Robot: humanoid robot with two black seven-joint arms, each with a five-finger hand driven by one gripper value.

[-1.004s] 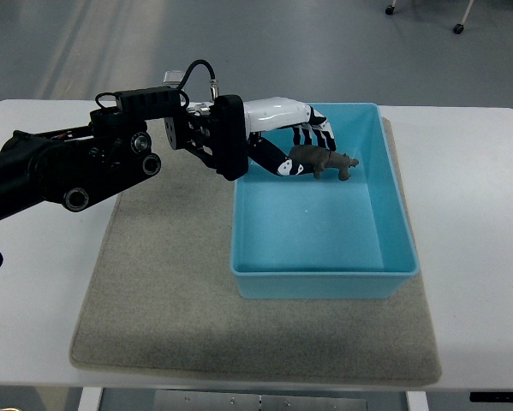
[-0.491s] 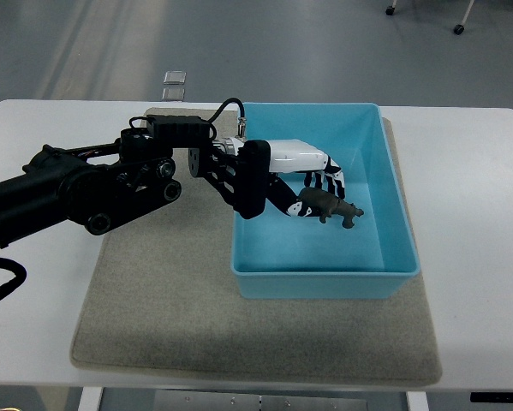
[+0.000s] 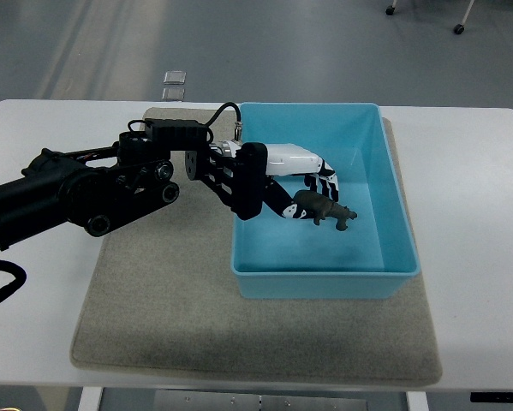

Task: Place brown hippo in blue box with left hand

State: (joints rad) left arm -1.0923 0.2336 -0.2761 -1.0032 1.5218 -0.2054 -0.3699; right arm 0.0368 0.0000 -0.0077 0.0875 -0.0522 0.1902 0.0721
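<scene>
A small brown hippo [image 3: 326,210] is inside the blue box [image 3: 393,184], in its middle part. My left hand [image 3: 312,193], white with black fingers, reaches over the box's left wall and has its fingers curled around the hippo's rear end. The hippo's head points right. I cannot tell whether the hippo touches the box floor. The black left arm [image 3: 93,184] comes in from the picture's left edge. No right arm shows.
The blue box stands on a grey felt mat [image 3: 162,291] on a white table [image 3: 470,257]. The box holds nothing else. Two small clear items [image 3: 175,83] lie on the floor beyond the table's far edge.
The left hand carried the hippo from the box's far end toward the near side and lower into the box. In the last half second it shifted only slightly left.
</scene>
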